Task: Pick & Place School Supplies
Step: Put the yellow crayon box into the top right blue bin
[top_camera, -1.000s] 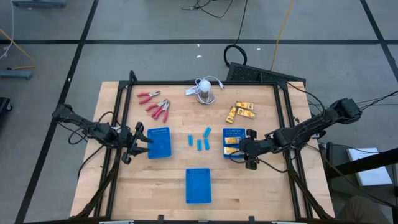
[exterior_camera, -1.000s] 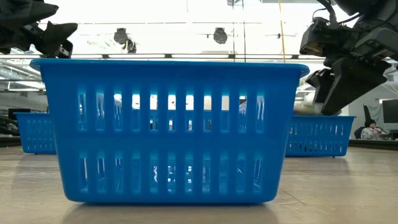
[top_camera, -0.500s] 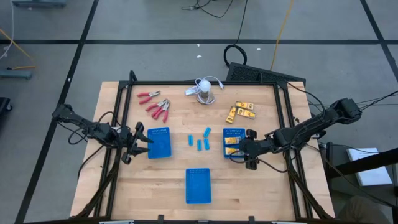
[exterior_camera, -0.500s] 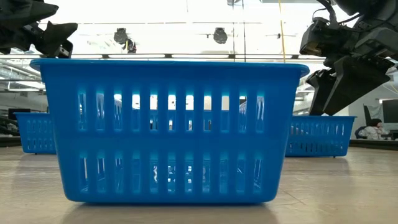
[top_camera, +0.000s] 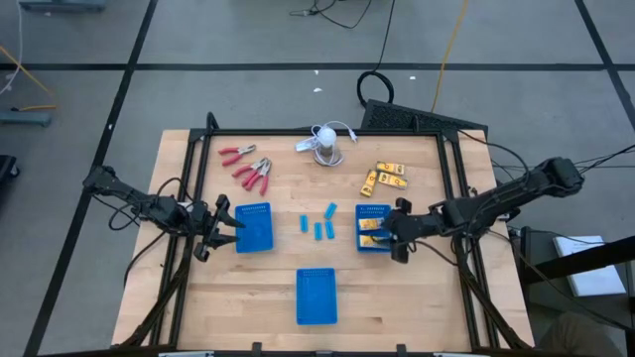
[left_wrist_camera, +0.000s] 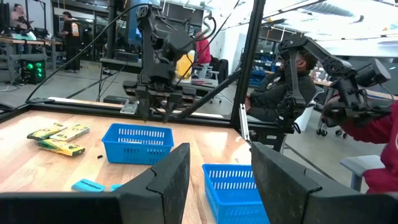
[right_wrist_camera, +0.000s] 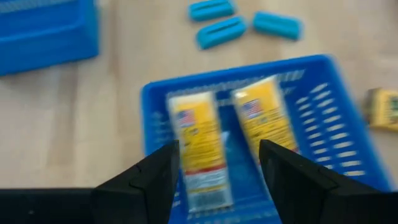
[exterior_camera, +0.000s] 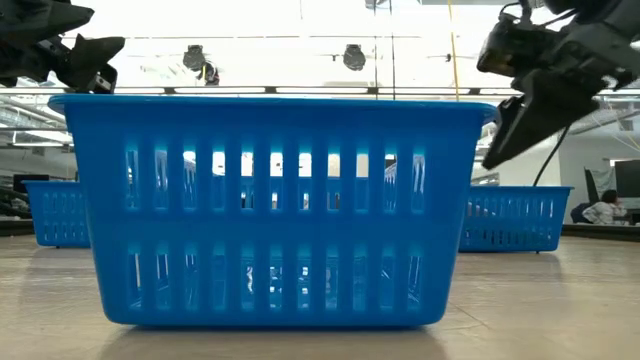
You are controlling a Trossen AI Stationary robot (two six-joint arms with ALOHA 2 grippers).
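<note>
Yellow boxes (right_wrist_camera: pixel 198 149) beneath right gripper's (right_wrist_camera: pixel 217 168) spread jaws.

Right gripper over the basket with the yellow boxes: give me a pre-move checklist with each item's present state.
1. Right gripper open and empty: ok.
2. Two yellow boxes lying inside the right basket: ok.
3. Yellow boxes still outside on the table, not yet sorted: not ok.
4. Light-blue blocks free between the baskets: ok.
5. Left gripper waiting at the left basket, out of the way: ok.
</note>
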